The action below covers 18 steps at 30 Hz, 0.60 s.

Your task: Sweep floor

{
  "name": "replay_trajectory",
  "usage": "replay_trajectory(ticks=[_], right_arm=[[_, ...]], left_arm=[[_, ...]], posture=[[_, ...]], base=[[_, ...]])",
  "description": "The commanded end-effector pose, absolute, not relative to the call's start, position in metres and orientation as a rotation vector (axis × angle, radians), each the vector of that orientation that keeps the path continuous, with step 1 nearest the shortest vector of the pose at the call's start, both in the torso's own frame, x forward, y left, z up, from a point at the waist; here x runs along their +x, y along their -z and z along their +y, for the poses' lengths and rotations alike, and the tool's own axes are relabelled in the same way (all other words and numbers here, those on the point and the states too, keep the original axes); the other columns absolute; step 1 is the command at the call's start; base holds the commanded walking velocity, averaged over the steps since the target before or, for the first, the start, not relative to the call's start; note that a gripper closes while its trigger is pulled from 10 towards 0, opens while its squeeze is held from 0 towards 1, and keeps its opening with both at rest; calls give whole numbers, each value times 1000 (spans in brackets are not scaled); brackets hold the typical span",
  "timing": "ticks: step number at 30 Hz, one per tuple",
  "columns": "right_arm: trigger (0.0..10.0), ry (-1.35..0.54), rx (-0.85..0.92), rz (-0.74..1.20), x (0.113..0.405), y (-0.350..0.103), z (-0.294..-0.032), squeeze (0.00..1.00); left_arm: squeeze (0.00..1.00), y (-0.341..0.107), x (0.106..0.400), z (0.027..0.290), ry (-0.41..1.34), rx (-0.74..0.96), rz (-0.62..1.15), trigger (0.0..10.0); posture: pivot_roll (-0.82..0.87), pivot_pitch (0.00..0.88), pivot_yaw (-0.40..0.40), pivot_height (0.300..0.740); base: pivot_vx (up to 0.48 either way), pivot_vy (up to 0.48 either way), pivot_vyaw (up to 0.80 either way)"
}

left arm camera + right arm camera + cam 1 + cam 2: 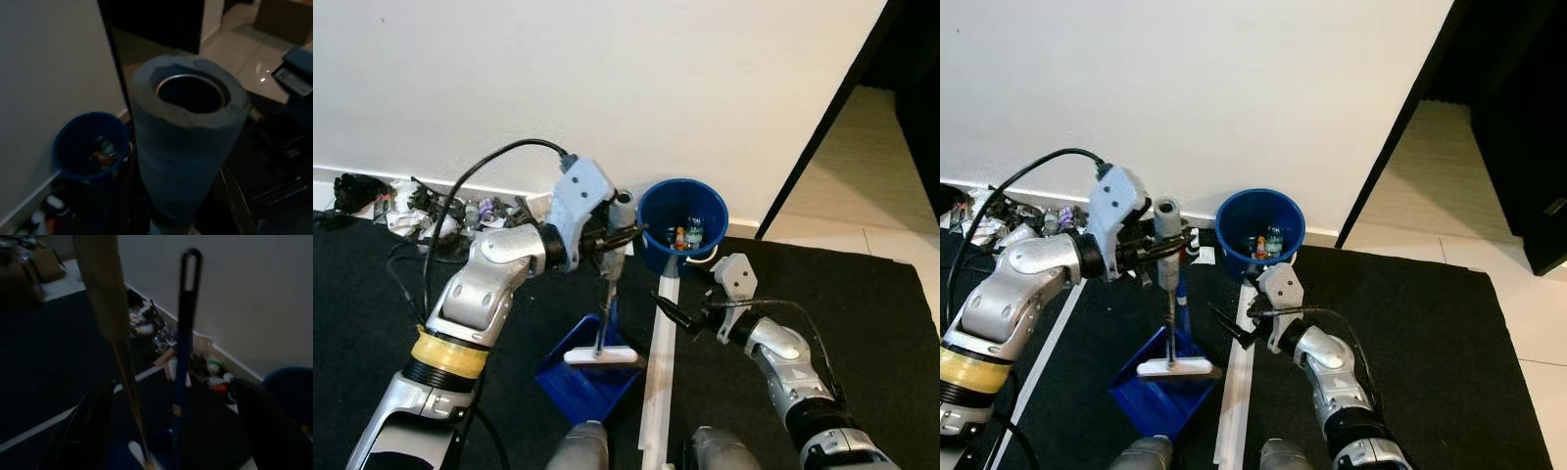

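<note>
Gripping the grey-capped broom handle (1167, 217) upright, the left gripper (615, 237) stands it in the blue dustpan (585, 377) beside the blue bucket (1259, 231), while the right gripper (674, 313) hovers nearby with its 2 fingers parted.

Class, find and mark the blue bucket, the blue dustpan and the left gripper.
blue bucket (656, 201), left eye view, on its rim.
blue dustpan (570, 385), left eye view, on its pan.
left gripper (625, 237), left eye view, between its fingertips.
</note>
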State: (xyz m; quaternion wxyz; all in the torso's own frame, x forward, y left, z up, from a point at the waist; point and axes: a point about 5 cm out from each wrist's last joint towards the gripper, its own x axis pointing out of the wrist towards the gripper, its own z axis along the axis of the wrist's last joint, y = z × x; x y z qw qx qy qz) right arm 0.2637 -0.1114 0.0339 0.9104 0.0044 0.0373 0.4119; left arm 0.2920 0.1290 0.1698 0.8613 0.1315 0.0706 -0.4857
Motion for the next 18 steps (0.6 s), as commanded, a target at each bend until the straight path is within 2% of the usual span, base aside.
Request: replay_trajectory(ticks=[1,4,6,8,9,10,11,17,18], right_arm=[[10000,-907,88,56,260,-40,-105,0],[10000,-997,134,53,254,-42,-95,0],[10000,-1047,140,57,250,-43,-91,153],[10000,-1058,141,57,249,-43,-90,153],[10000,-1089,142,46,247,-45,-87,600],[10000,-1089,142,46,247,-45,-87,600],[10000,-1109,138,32,246,-49,-85,1000],[10000,-1126,105,-10,250,-62,-79,1000],[10000,-1116,89,-25,252,-64,-79,820]], left_arm=[[0,-188,287,123,1090,292,113,10000],[0,-196,283,120,1127,272,110,10000],[0,-199,282,117,1142,261,100,10000],[0,-199,282,116,1145,260,97,10000],[0,-201,281,114,1155,251,87,10000],[0,-201,281,114,1155,251,87,10000],[0,-202,280,113,1162,250,77,10000],[0,-203,278,106,1207,236,34,10000],[0,-204,276,104,1231,228,31,10000]], posture=[[116,0,-41,740],[119,0,-42,740],[124,0,-46,740],[124,0,-46,740],[127,0,-50,740],[127,0,-50,740],[130,0,-50,740],[130,0,-47,740],[130,0,-46,740]], base=[[0,0,0],[0,0,0],[0,0,0],[0,0,0],[0,0,0],[0,0,0],[0,0,0],[0,0,0],[0,0,0]])
